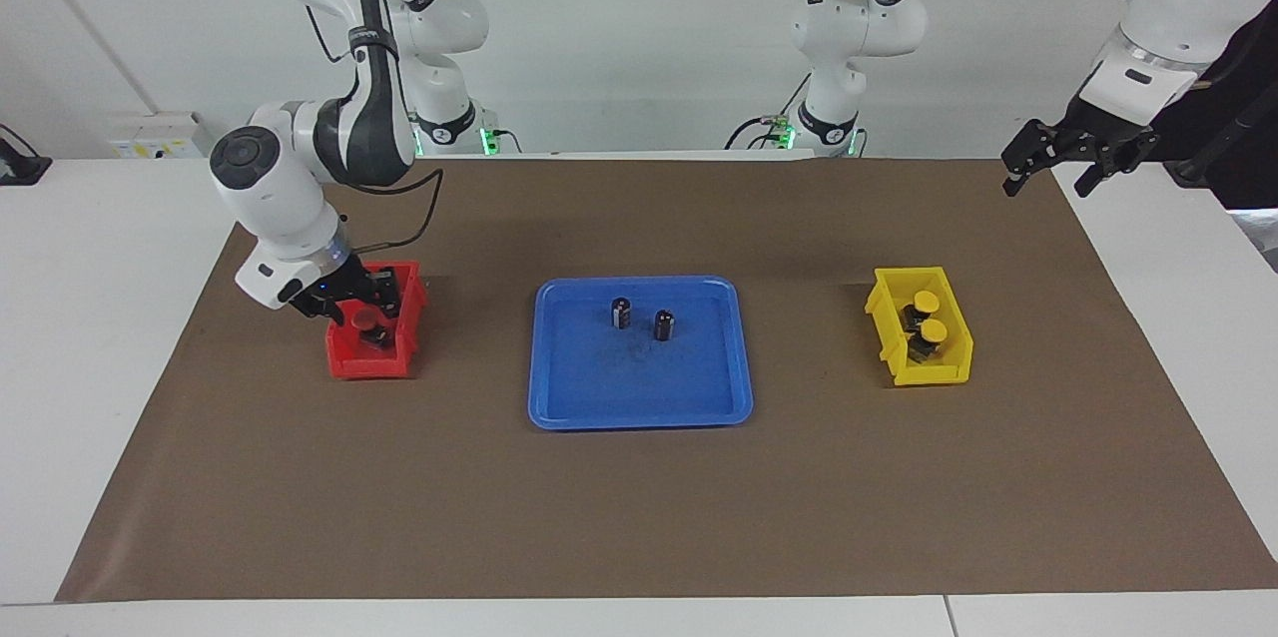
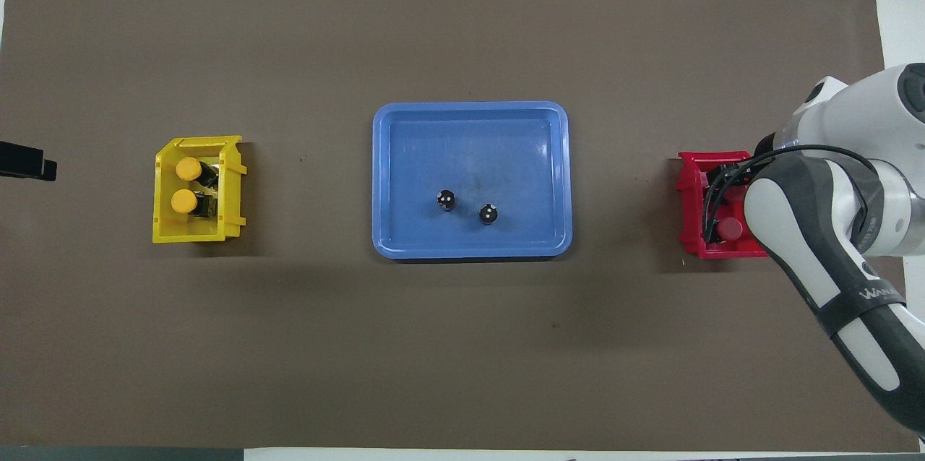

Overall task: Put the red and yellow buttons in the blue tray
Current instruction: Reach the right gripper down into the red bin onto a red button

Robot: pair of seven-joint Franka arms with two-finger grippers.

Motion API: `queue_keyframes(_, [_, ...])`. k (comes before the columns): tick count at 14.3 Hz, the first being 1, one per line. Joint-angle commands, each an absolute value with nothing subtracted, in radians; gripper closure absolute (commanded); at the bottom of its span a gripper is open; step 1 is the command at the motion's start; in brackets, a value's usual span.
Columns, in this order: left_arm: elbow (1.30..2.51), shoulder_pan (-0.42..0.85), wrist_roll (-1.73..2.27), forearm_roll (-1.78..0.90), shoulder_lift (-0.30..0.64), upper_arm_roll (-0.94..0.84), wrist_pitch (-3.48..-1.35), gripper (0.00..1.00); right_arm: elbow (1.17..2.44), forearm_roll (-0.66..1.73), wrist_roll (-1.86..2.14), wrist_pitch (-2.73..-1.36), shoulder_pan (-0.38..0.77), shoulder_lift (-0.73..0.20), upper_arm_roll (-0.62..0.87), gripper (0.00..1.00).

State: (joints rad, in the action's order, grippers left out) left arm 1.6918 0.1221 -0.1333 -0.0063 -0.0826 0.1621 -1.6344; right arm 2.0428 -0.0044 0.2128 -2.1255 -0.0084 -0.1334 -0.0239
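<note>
My right gripper (image 1: pixel 369 302) is down inside the small red bin (image 1: pixel 344 362), over the red button farther from the robots, which it partly hides. The other red button (image 1: pixel 367 321) (image 2: pixel 730 228) shows just beside it in the bin. Two yellow buttons (image 1: pixel 926 302) (image 2: pixel 188 169) lie in the yellow bin (image 1: pixel 944 372) at the left arm's end. Between the bins lies the blue tray (image 1: pixel 639 387) (image 2: pixel 470 128). My left gripper (image 1: pixel 1056 163) hangs open in the air over the mat's corner at its own end, waiting.
Two dark capless cylinders (image 1: pixel 621 312) (image 1: pixel 664 324) stand in the tray's half nearer to the robots. A brown mat (image 1: pixel 639 517) covers the table. The right arm's forearm covers part of the red bin (image 2: pixel 692 219) in the overhead view.
</note>
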Motion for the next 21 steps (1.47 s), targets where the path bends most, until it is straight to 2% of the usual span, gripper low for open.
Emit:
queue_keyframes(1, [1.698, 0.114, -0.138, 0.009, -0.098, 0.155, -1.620, 0.00, 2.069, 0.008, 0.265, -2.158, -0.025, -0.129, -0.018, 0.31])
queue_keyframes(6, [1.698, 0.114, -0.138, 0.009, -0.098, 0.155, -1.620, 0.00, 2.120, 0.002, 0.302, -2.221, -0.046, -0.121, -0.018, 0.31])
queue_keyframes(13, [1.698, 0.114, -0.138, 0.009, -0.098, 0.155, -1.620, 0.00, 2.149, 0.002, 0.298, -2.232, -0.046, -0.117, -0.018, 0.32])
queue_keyframes(17, [1.698, 0.114, -0.137, 0.009, -0.098, 0.155, -1.620, 0.00, 2.149, 0.002, 0.291, -2.227, -0.038, -0.115, -0.017, 0.45])
queue_keyframes(19, [1.698, 0.114, -0.137, 0.009, -0.098, 0.155, -1.620, 0.00, 2.149, 0.002, 0.291, -2.221, -0.037, -0.115, -0.017, 0.58])
queue_keyframes(21, [1.700, 0.114, -0.137, 0.009, -0.098, 0.155, -1.620, 0.00, 2.149, 0.002, 0.291, -2.217, -0.037, -0.115, -0.017, 0.75])
